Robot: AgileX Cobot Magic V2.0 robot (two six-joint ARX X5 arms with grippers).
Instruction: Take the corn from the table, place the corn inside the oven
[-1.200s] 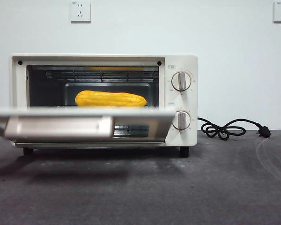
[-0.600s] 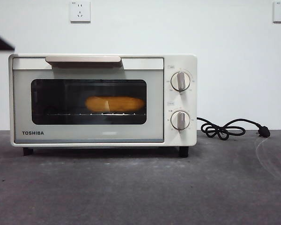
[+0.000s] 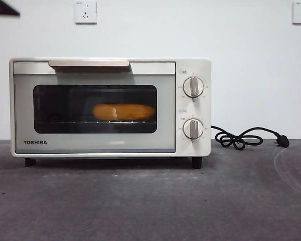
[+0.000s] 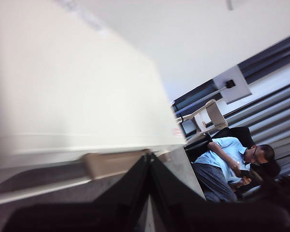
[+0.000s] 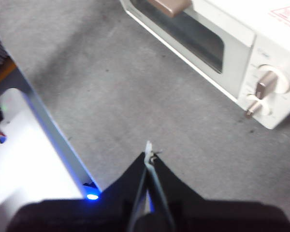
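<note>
The corn (image 3: 124, 111) lies on the rack inside the oven (image 3: 193, 65) and shows dimly through the dark glass of the closed door. The oven stands on the table (image 3: 150, 201). My left gripper (image 4: 149, 157) is shut and empty, just off the beige door handle (image 4: 113, 163) beside the oven's cream top (image 4: 77, 87). Only a black arm tip (image 3: 2, 7) shows at the front view's top left corner. My right gripper (image 5: 147, 155) hangs shut and empty over the bare table (image 5: 135, 96), away from the oven (image 5: 241, 34).
Two round knobs (image 3: 193, 86) sit on the oven's right panel. A black cord (image 3: 241, 138) with its plug lies coiled on the table right of the oven. In the right wrist view the table's edge (image 5: 58, 140) runs past a blue light (image 5: 92, 196).
The oven door, half raised a second ago, swung up and is now shut over the corn. The black arm tip at the left has risen to the top corner.
</note>
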